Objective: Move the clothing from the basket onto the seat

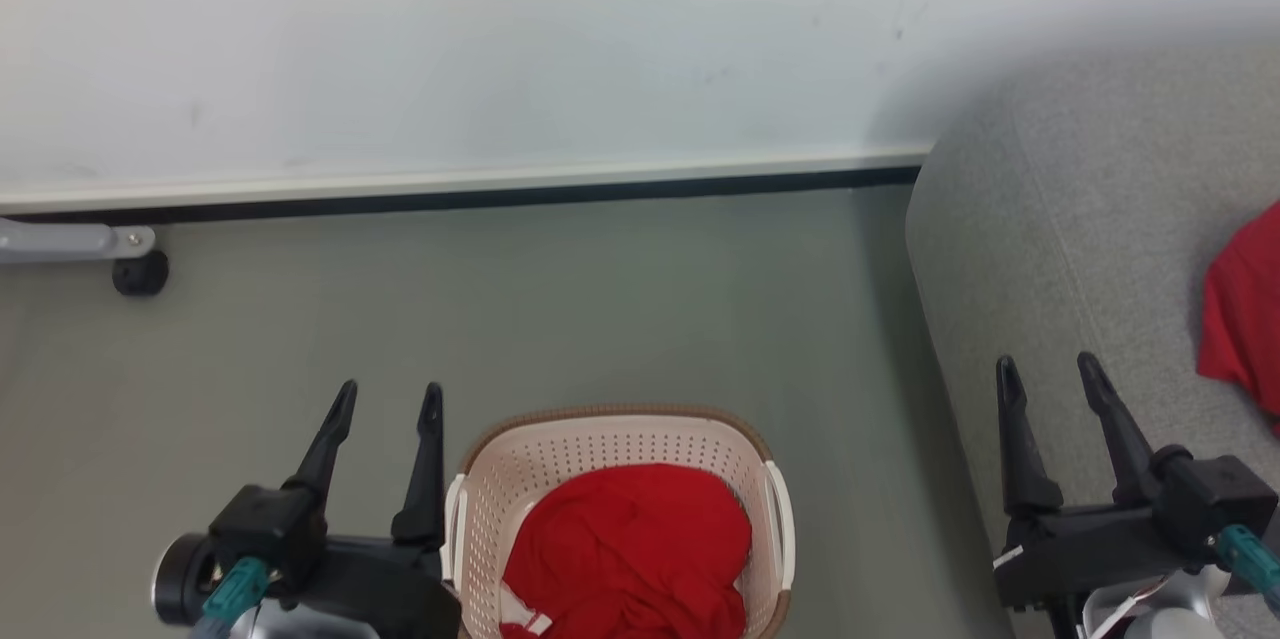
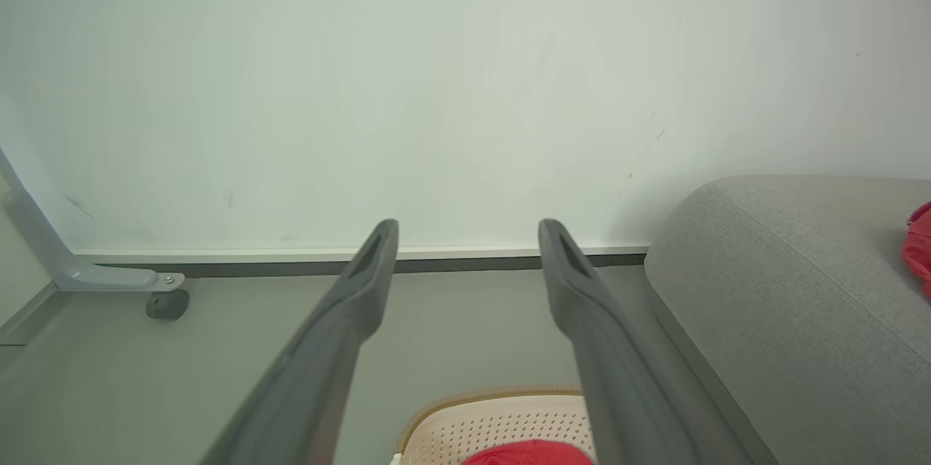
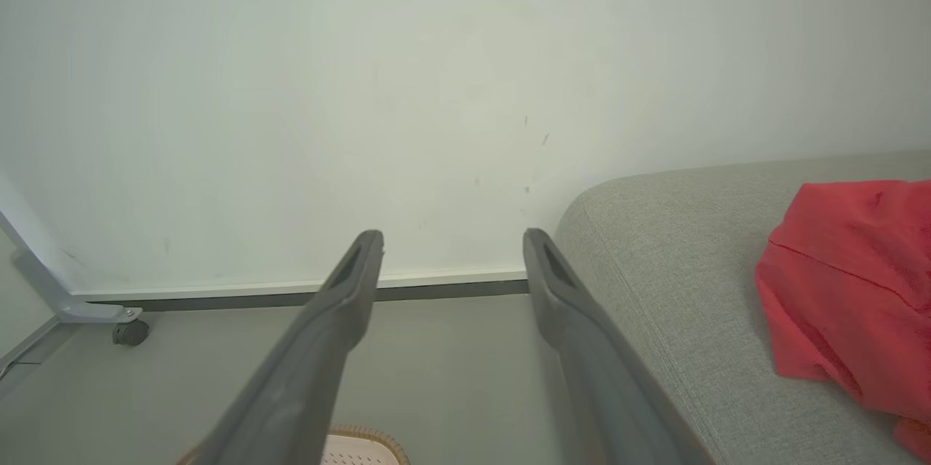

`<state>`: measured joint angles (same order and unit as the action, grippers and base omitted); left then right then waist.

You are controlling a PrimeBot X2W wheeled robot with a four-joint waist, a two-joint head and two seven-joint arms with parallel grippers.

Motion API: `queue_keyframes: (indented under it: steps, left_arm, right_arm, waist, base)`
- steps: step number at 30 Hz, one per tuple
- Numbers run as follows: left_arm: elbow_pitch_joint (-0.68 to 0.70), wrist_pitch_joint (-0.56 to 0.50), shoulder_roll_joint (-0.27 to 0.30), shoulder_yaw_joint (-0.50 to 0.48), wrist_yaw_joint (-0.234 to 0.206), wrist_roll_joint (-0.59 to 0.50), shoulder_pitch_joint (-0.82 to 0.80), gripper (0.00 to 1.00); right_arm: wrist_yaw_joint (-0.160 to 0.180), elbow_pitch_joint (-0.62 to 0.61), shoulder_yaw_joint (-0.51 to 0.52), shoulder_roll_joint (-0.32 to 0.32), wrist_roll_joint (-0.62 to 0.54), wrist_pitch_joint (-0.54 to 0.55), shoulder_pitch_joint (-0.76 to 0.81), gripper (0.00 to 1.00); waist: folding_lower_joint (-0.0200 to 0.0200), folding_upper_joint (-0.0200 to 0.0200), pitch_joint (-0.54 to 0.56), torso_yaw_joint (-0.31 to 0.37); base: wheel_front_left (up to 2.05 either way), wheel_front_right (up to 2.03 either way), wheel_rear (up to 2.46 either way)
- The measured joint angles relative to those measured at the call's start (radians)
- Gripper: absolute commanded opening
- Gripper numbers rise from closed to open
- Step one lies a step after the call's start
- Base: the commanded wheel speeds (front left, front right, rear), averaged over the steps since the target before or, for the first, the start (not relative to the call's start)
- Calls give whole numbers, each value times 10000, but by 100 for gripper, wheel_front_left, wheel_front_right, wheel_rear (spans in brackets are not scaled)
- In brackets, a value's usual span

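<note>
- clothing (image 1: 630, 549) is lying bunched in the basket (image 1: 600, 439), not yet lifted.
- red cloth (image 1: 1245, 309), possibly another garment, is resting on the seat (image 1: 1050, 219).
- left gripper (image 1: 390, 389) and right gripper (image 1: 1046, 362) are hovering, fingers spread apart, holding nothing.

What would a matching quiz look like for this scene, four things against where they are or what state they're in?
Things:
1. basket
2. seat
3. left gripper
4. caster wheel

Descriptions:
A. open, just left of the basket
B. grey, with a red garment lying on it
C. on the floor, clothing inside
D. far left, at the foot of the wall

Pairs: 1-C, 2-B, 3-A, 4-D
</note>
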<state>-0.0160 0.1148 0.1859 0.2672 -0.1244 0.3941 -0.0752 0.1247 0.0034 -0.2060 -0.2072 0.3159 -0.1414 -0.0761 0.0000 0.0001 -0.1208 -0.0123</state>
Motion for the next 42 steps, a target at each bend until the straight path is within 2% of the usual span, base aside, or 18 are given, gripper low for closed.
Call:
queue_keyframes:
  steps: [12, 28, 42]
  left_arm:
    - [-236, -393, -132, 711, 111, -543, -1341, 100]
    - [-2219, -1022, -176, 1308, 631, -949, -2836, 100]
    - [-4008, -1590, -307, 1383, 997, -1062, -5026, 100]
  right_arm:
    - [0, -1060, 29, 4, -196, 190, -873, 100]
    - [0, -2286, -401, 257, -719, 522, -2765, 100]
    - [0, -2987, -654, 665, -849, 500, -3902, 100]
  waist:
    - [2, 0, -1476, 240]
    - [1, 1, -3752, 1006]
    - [1, 2, -5825, 1905]
  base:
    - [0, 0, 0]
    - [0, 0, 0]
    - [0, 0, 0]
